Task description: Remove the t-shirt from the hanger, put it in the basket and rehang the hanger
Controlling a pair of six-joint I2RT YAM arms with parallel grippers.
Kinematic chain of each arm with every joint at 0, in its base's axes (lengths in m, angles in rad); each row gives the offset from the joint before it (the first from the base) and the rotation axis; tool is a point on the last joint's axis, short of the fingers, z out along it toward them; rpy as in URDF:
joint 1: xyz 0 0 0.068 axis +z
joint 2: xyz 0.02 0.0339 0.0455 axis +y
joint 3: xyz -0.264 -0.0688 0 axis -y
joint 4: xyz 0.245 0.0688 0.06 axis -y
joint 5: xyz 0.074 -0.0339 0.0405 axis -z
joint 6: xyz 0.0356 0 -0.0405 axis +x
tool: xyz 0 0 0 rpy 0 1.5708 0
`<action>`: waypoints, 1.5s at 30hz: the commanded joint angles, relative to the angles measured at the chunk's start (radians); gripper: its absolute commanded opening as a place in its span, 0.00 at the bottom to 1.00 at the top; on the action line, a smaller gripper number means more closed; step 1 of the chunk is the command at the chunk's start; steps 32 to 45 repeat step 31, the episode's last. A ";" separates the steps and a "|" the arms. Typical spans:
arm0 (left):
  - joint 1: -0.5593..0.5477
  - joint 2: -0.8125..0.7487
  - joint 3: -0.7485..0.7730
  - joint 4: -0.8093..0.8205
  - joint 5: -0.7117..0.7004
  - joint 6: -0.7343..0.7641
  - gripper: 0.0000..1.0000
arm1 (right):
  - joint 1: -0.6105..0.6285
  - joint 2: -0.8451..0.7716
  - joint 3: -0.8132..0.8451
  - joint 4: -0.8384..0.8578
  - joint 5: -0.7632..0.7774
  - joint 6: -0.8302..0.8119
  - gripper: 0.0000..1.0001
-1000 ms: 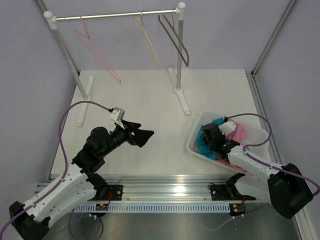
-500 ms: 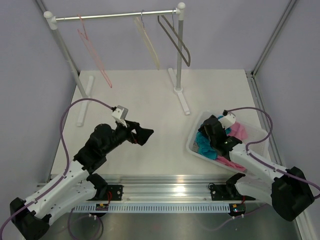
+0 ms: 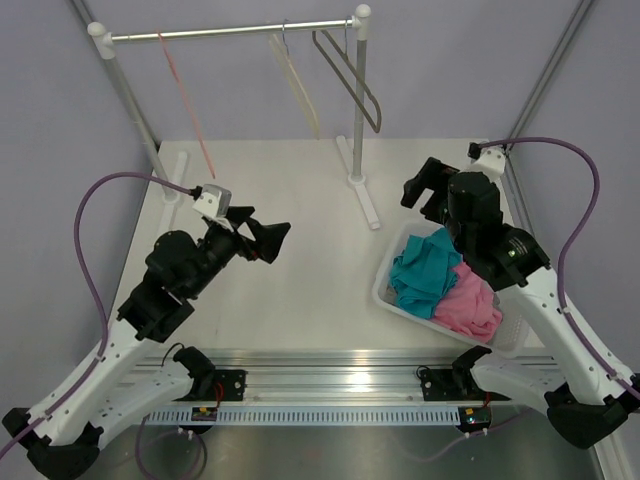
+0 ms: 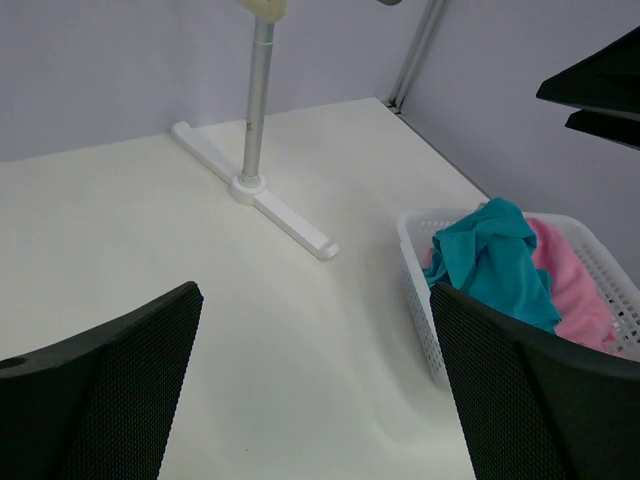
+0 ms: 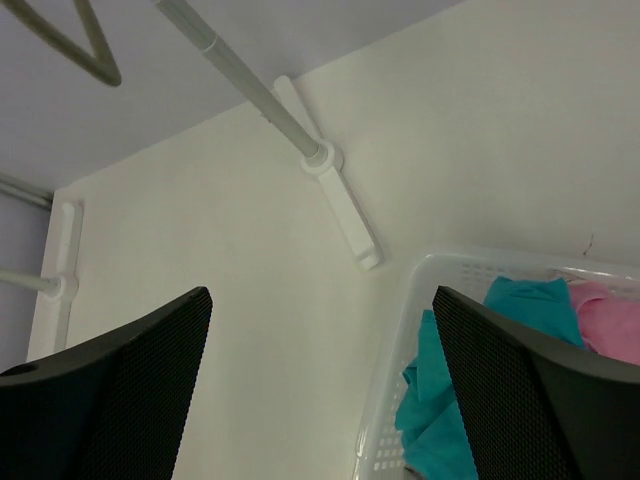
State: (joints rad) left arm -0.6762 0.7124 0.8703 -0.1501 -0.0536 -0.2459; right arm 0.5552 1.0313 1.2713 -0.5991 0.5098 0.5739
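Note:
The teal t-shirt (image 3: 424, 268) lies crumpled in the white basket (image 3: 384, 284) at the right, off the hanger, with nothing holding it. It also shows in the left wrist view as the t-shirt (image 4: 495, 262) and in the right wrist view as the t-shirt (image 5: 437, 402). The thin pink hanger (image 3: 184, 88) hangs bare on the rail at the back left, seen nearly edge-on. My right gripper (image 3: 422, 192) is open and empty, raised behind the basket. My left gripper (image 3: 272, 240) is open and empty over the middle of the table, pointing right.
A pink garment (image 3: 470, 305) lies in the basket beside the t-shirt. A cream hanger (image 3: 297, 85) and a grey hanger (image 3: 352, 85) hang on the rail. The rack's right post and foot (image 3: 362, 195) stand just left of my right gripper.
My right gripper has opened, let go of the t-shirt in the basket, and risen up and back. My left arm has shifted slightly back and left. The pink hanger has swung edge-on.

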 commanded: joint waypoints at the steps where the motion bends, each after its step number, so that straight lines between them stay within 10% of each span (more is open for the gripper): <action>1: -0.002 -0.022 0.049 -0.045 -0.029 0.033 0.99 | -0.003 0.026 0.021 -0.128 -0.154 -0.135 0.99; 6: -0.003 -0.028 0.027 -0.121 -0.116 0.052 0.99 | -0.003 -0.126 -0.216 0.199 -0.459 -0.192 0.99; 14: -0.003 -0.053 0.033 -0.184 -0.189 0.022 0.99 | -0.003 -0.105 -0.254 0.229 -0.570 -0.181 1.00; 45: -0.003 -0.034 0.012 -0.164 -0.149 0.005 0.99 | -0.003 -0.247 -0.320 0.283 -0.556 -0.181 1.00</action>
